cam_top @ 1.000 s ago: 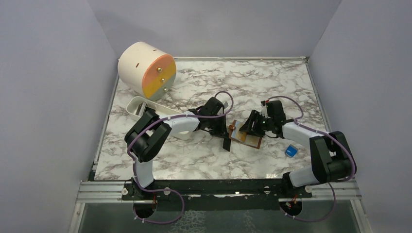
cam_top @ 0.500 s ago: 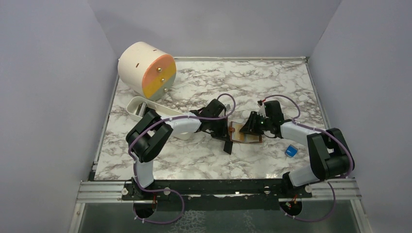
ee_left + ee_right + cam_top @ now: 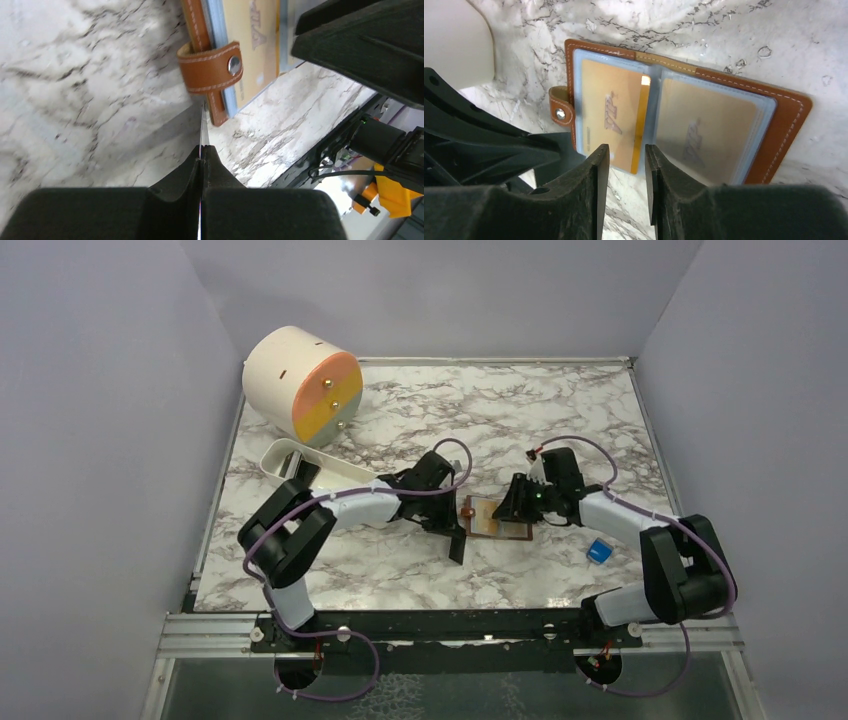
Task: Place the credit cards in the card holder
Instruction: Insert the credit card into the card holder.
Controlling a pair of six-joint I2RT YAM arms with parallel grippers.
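The wallet (image 3: 212,67) is running off the top edge of the left wrist view, and the right hand (image 3: 626,160) is covering part of its near edge in the right wrist view. The card (image 3: 204,125) in the left hand (image 3: 201,149) is showing only 1 thin edge.

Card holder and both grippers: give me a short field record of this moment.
card holder: lying open on the marble table
orange-yellow cards: one only, in the snap-side pale blue pocket
left gripper: shut on a dark card, held edge-on beside the snap tab
right gripper: fingers apart, over the holder's edge by the snap-side pocket
task state: dark card not yet in the holder
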